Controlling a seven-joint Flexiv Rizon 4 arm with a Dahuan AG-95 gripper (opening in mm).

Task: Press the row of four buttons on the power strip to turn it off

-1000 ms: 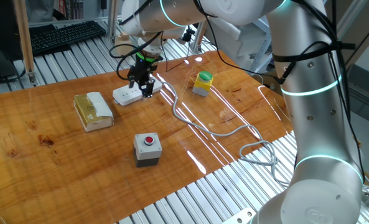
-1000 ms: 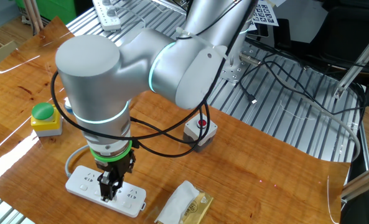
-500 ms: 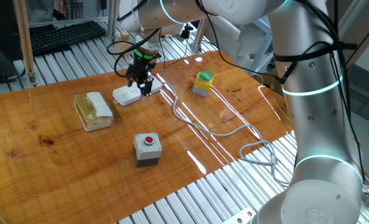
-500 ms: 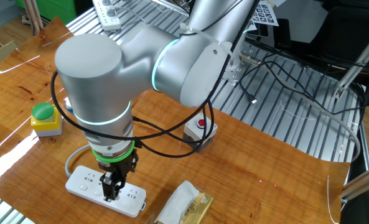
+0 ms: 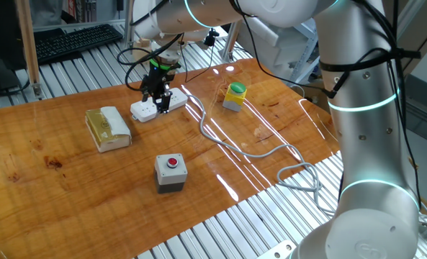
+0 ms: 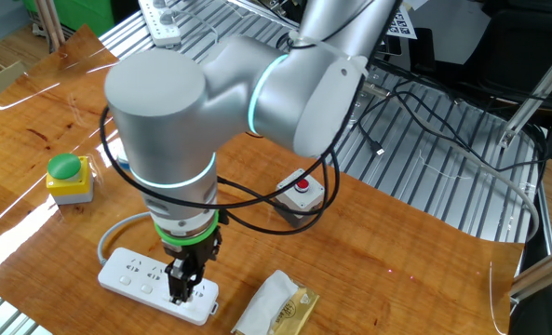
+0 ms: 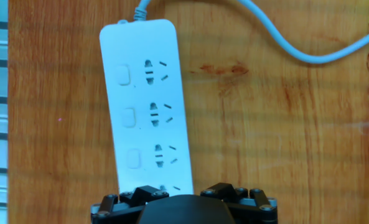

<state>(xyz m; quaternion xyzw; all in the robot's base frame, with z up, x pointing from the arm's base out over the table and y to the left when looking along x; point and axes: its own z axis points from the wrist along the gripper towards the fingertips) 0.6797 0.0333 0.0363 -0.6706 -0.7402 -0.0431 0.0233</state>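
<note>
The white power strip [image 7: 144, 93] lies on the wooden table, its cable leaving the far end. In the hand view three of the four buttons [image 7: 129, 116] show in a line left of the sockets; the nearest one is hidden under the hand. My gripper [image 6: 181, 296] points straight down over the strip's [image 6: 131, 274] end away from the cable, close above it. Its finger mounts [image 7: 224, 190] stand apart in the hand view and nothing is held. From the other side, the gripper [image 5: 158, 99] hangs over the strip [image 5: 142, 110].
A tan block with a white wrap [image 5: 109, 127] lies just past the strip's end. A red button on a grey box [image 5: 171, 171] and a green button on a yellow box [image 5: 235, 96] stand nearby. The strip's cable [image 5: 256, 151] runs across the table.
My gripper has slid along the strip, away from the cable end and toward the tan block. The strip has not moved.
</note>
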